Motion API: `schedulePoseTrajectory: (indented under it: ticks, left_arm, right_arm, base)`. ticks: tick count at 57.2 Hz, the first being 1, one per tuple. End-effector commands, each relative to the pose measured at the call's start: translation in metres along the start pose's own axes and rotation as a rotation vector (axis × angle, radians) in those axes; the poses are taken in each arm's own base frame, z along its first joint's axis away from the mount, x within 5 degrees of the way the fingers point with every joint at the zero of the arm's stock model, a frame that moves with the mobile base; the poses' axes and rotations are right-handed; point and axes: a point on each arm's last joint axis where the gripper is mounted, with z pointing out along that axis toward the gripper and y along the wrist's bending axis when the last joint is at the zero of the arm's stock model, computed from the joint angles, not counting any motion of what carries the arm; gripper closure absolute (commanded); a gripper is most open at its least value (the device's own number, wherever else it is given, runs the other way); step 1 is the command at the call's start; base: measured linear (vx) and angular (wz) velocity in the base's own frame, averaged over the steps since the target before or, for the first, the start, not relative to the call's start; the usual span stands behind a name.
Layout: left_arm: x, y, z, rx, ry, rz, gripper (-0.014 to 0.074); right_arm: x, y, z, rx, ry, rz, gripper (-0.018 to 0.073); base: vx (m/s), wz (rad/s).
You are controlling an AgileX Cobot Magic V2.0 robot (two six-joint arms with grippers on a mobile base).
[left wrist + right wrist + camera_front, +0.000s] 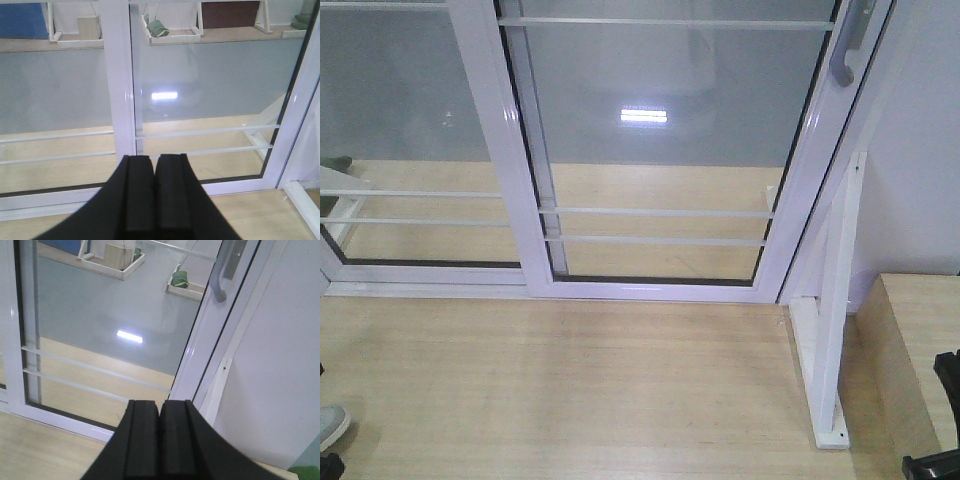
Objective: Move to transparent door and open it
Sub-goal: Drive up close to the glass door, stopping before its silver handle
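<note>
My left gripper (155, 200) is closed, its two black fingers (139, 200) pressed flat together with nothing between them. My right gripper (160, 440) is the same: fingers touching, holding nothing. Both hang above the pale wood floor (570, 380), touching nothing, and point at the door (660, 150).

The door stands straight ahead, a clear glass pane in a glossy white frame. Thin white bars (655, 211) cross it low down, and another crosses near the top. Its grey handle (848, 45) is on the right stile, up and to the right of my right gripper and well apart from it. The door's right edge sits against the frame by the white wall (920, 150). Left of the door is a similar glass panel (400, 100). A white stand (830, 340) rests on the floor at the right.
</note>
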Motion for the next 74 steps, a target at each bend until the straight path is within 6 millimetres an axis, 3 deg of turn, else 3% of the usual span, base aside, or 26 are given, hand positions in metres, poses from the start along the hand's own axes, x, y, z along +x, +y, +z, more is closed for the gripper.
schedulePoseTrajectory:
  ticks: [1,37,74]
  left_arm:
    - [0.0021,0.0005,0.0018,-0.001,-0.06,-0.016,0.0596]
    - [0.0021,0.0005,0.0018,-0.001,-0.06,-0.016,0.0596]
    - [0.0021,0.0005,0.0018,-0.001,-0.06,-0.016,0.0596]
  right_arm:
    - [-0.0031,-0.0011,0.0002,0.024,-0.076,-0.005,0.0557]
    - [-0.0031,-0.0011,0.0002,0.024,-0.076,-0.005,0.0557]
    - [-0.0031,-0.0011,0.0002,0.024,-0.076,-0.005,0.0557]
  base:
    - [0.36,-0.06]
    - [0.26,-0.05]
    - [0.06,-0.02]
